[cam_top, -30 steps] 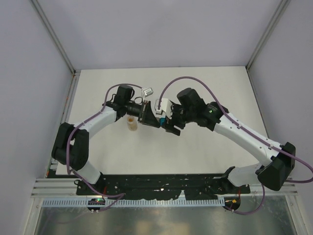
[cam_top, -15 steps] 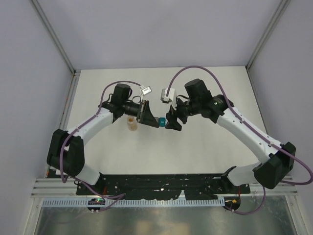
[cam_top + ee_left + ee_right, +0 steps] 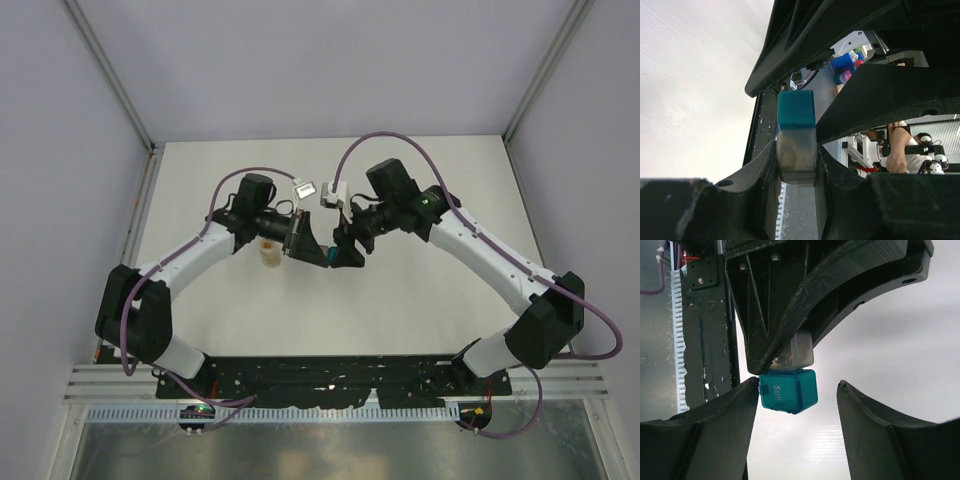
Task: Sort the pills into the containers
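Two cube-like containers, a translucent grey box (image 3: 796, 150) and a teal box (image 3: 788, 390) marked "Sun", sit joined end to end over the middle of the white table (image 3: 420, 290). The left gripper (image 3: 796, 167) is clamped on the grey box. The right gripper (image 3: 799, 390) has its jaws apart around the teal box, one finger (image 3: 730, 415) touching or just beside it. From above, both grippers hide most of the boxes. One clear vial (image 3: 268, 254) with an orange-brown top stands just beside the left wrist
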Available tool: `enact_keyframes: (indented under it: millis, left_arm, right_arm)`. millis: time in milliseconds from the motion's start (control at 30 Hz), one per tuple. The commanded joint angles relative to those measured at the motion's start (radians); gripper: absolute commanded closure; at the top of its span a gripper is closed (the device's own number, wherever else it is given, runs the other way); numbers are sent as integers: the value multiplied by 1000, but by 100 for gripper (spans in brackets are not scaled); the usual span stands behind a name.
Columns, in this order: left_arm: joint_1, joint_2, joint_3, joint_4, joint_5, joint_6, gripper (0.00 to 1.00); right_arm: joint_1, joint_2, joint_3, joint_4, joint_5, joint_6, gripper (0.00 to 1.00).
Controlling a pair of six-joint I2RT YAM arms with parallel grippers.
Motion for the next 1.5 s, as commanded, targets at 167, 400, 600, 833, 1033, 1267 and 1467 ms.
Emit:
enact_keyframes:
  millis: [167,400,600,833,1033,1267,1467]
  left_arm:
    - [-10,-37,10,0,34,26,100]
    - [-18,-36,9,3,35,28,100]
    - [-19,-30,7,3,34,29,100]
    - [-19,-31,5,-1,26,37,100]
    - [-19,-16,10,-6,16,36,100]
    - [-16,15,25,-41,-27,52,100]
    - [-18,58,68,-135,-83,117,100]
  right_arm:
    - [-5,32,41,-23,-83,-16,44]
    - [-5,43,39,-29,-106,-21,69]
    - [-7,39,38,-31,-98,-22,57]
    - [-13,5,39,-31,-52,-24,27]
    - [-10,-67,10,11,38,-30,21]
    - [-8,-122,-24,35,109,-36,20]
    - [-8,-156,-77,58,164,-41,20]
